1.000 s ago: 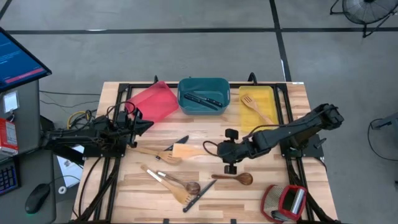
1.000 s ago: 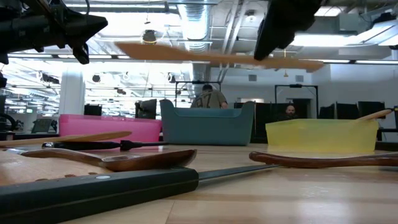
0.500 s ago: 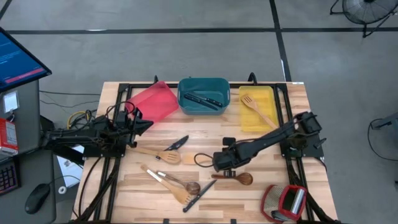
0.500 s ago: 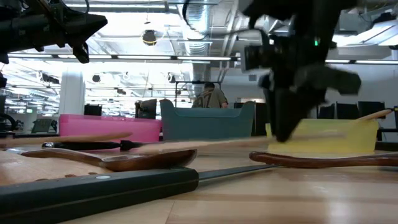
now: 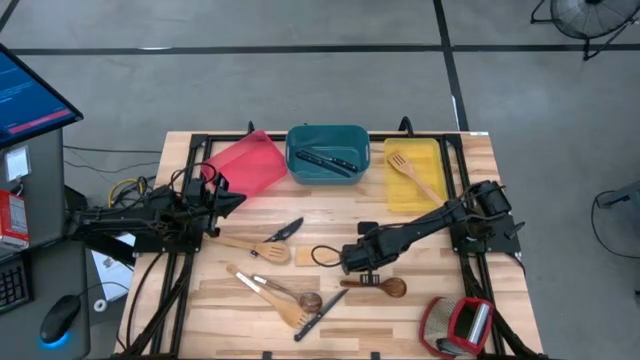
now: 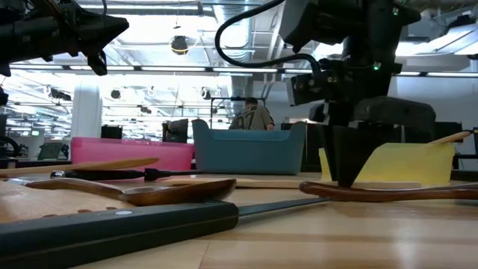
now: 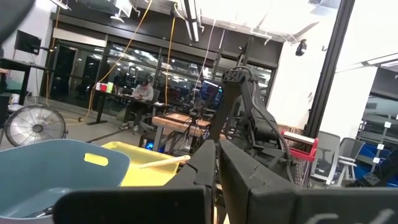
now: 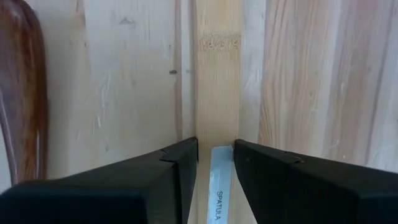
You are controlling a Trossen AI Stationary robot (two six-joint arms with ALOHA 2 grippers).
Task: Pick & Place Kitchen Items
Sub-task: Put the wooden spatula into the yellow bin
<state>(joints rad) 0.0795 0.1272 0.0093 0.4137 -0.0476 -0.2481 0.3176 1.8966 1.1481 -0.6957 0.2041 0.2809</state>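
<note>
My right gripper (image 5: pixel 352 262) stands low over the table's middle, pointing down, shut on a light wooden spatula (image 6: pixel 246 181) that reaches toward the table's left (image 5: pixel 300 253). A dark wooden spoon (image 5: pixel 378 287) lies just near of it on the boards. My left gripper (image 5: pixel 225 200) waits shut and raised at the table's left, holding nothing (image 7: pixel 216 180). More wooden spatulas and spoons (image 5: pixel 285 300) and a black-handled knife (image 5: pixel 287 229) lie on the table. My right gripper pinches the spatula's flat handle (image 8: pixel 217 140) between its two fingers, one on each long edge, at a white label. The fingers come from above, pointing steeply down, and lie across the handle. The spatula lies level and flat at the tabletop.
Along the far edge stand a red tray (image 5: pixel 245 163), a teal tray (image 5: pixel 300 140) with black-handled knives, and a yellow tray (image 5: pixel 430 160) with a slotted spatula. A bulky red-and-silver object (image 5: pixel 458 325) sits at the near right corner. People sit in the room beyond.
My right gripper has gone down and a little toward the table's left, tipping to point more steeply down. The spatula, held high and level a second ago, has come down with it to the tabletop. The grip has stayed shut.
</note>
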